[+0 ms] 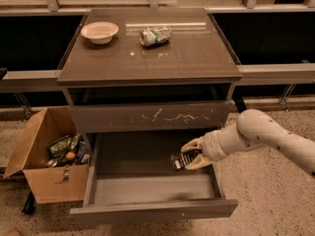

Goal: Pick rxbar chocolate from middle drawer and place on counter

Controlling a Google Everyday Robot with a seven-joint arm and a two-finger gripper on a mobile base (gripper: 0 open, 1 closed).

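Note:
The middle drawer stands pulled open below the scratched drawer front. My gripper reaches in from the right and is shut on the rxbar chocolate, a small black bar with white lettering. It holds the bar lifted above the drawer floor at the right side. The counter is the glossy grey-brown top of the cabinet above.
A white bowl and a silver-green drink can lie on the counter's far part. An open cardboard box with packets and cans stands on the floor left of the drawer. A pale metal rail runs behind the cabinet.

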